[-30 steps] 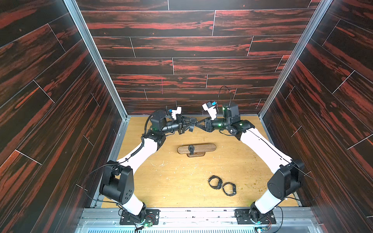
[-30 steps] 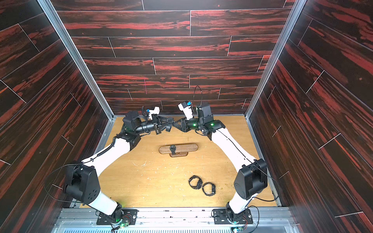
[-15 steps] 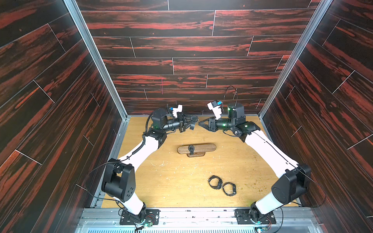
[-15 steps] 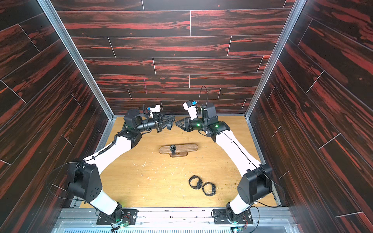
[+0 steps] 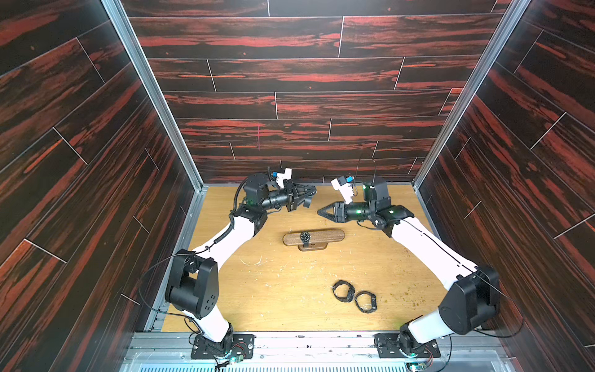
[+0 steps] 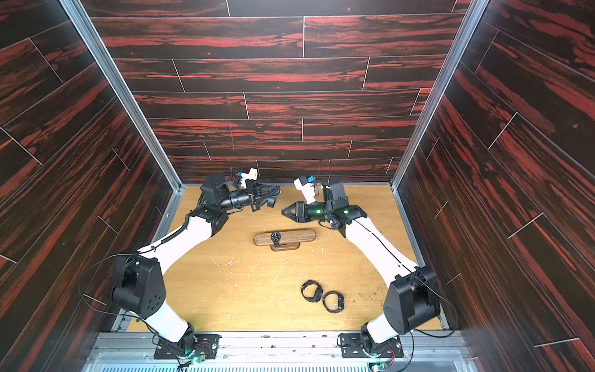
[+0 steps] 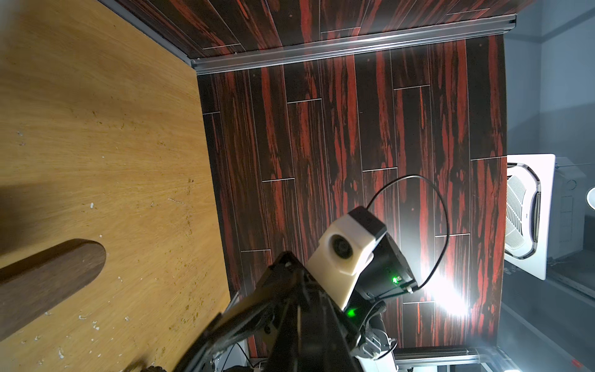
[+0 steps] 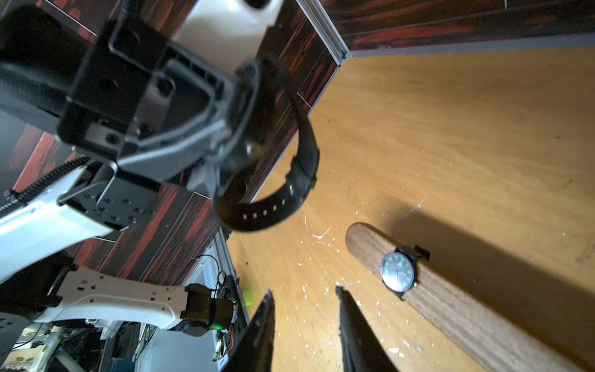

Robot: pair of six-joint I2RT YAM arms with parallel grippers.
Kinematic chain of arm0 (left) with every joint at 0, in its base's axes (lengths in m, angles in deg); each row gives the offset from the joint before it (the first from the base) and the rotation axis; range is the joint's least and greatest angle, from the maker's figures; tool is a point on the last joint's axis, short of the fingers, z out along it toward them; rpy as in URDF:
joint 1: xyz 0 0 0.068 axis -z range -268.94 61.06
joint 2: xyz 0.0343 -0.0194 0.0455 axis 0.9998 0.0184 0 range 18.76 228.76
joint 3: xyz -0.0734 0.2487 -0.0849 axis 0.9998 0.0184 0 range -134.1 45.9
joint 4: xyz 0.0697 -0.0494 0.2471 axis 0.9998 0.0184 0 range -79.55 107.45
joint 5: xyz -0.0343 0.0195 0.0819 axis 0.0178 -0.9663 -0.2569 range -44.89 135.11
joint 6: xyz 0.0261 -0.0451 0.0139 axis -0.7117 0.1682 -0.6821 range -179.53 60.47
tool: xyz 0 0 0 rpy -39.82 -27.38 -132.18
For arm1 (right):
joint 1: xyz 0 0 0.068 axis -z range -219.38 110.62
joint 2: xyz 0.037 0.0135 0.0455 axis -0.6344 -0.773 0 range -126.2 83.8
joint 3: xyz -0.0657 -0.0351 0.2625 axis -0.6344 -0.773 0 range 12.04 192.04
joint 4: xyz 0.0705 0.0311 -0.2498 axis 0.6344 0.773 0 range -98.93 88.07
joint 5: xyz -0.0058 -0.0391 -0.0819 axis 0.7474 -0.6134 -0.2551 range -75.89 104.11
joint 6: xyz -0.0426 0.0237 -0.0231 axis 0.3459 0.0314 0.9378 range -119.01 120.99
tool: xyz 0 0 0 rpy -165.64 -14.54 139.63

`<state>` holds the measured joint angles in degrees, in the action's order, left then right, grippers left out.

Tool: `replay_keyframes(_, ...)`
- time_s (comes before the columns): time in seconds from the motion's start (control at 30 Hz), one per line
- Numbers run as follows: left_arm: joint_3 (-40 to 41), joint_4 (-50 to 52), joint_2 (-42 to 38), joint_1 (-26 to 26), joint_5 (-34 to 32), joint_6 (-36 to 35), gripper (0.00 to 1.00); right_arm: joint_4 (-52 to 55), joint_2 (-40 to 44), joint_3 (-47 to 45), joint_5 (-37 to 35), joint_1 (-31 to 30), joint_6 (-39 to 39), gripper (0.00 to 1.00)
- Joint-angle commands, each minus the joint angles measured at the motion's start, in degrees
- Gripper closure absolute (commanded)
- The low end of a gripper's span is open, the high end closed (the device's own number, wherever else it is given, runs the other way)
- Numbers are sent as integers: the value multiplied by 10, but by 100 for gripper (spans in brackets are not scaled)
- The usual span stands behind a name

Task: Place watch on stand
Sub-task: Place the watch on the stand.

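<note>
My left gripper [image 5: 311, 193] is held up over the back of the table, shut on a black watch [image 5: 307, 203] whose buckled strap loop [image 8: 289, 180] hangs from the closed fingers. My right gripper [image 5: 319, 212] faces it a short way off, open and empty; its two fingers [image 8: 351, 325] stand apart over bare table. The stand [image 5: 314, 237], a dark-brown wooden bar on a small base, sits below and between both grippers. A second watch [image 5: 305, 236] with a dark round dial [image 8: 398, 271] is strapped around the bar left of its middle. In the left wrist view only one rounded end of the stand [image 7: 48, 280] shows.
Two more black watches [image 5: 343, 290] [image 5: 366, 301] lie side by side on the wooden table [image 5: 273, 290] at the front right. Dark red panelled walls [image 5: 289, 106] close in the back and both sides. White scuffs and crumbs mark the tabletop.
The grippers, nose to nose a second ago, have drawn apart. The right gripper opened and pulled back to the right; the left keeps the watch and has shifted slightly right.
</note>
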<state>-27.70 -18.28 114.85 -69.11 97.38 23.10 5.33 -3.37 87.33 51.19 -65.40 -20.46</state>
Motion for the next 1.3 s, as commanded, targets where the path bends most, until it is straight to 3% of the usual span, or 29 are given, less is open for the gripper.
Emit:
replay_keyframes(0.0,-19,-1,-2,-5,6,-33,100,-10,25,-23,15,1,-10,64)
replay_keyframes(0.27,-17,87,-7,-11,2,-121,100,-30,44,-61,64,1,-60,64)
replay_keyframes(0.57,-16,177,-7,-12,-12,-205,100,-74,42,-44,125,1,-150,62)
replay_keyframes(0.8,-7,174,-7,-13,-12,-214,100,-140,13,-41,148,6,-203,61)
replay_keyframes(0.97,20,173,-17,-20,-12,-214,100,-125,-3,-35,148,19,-201,61)
replay_keyframes(1.27,78,39,-35,-28,-16,-119,100,-194,-46,-29,159,22,-256,63)
